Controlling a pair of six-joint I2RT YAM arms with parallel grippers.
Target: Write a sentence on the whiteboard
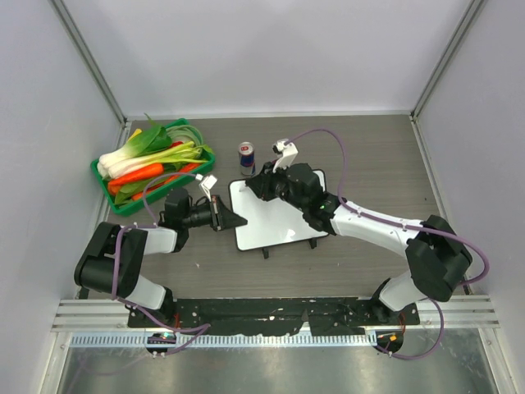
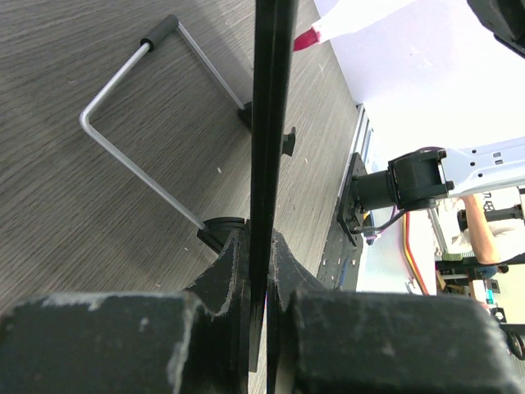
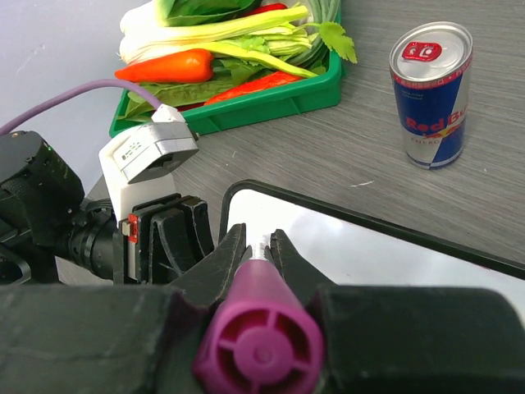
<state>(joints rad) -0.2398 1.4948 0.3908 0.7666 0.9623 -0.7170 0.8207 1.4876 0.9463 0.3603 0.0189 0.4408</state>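
The whiteboard (image 1: pixel 283 222) stands tilted on the table between the arms, and its surface looks blank; no pink sentence shows in any view. My left gripper (image 1: pixel 236 220) is shut on the board's left edge, seen edge-on as a black strip (image 2: pixel 264 123) between the fingers (image 2: pixel 225 271). My right gripper (image 1: pixel 254 187) is shut on a magenta marker (image 3: pixel 261 345) over the board's far left corner (image 3: pixel 369 254). The marker's pink tip (image 2: pixel 305 37) sits at the white surface. The left gripper also shows in the right wrist view (image 3: pixel 168 238).
A green tray (image 1: pixel 123 205) of vegetables (image 3: pixel 238 57) stands at the far left. A Red Bull can (image 1: pixel 246 158) (image 3: pixel 431 94) stands just beyond the board's far edge. The board's wire stand leg (image 2: pixel 139 156) rests on the wood table.
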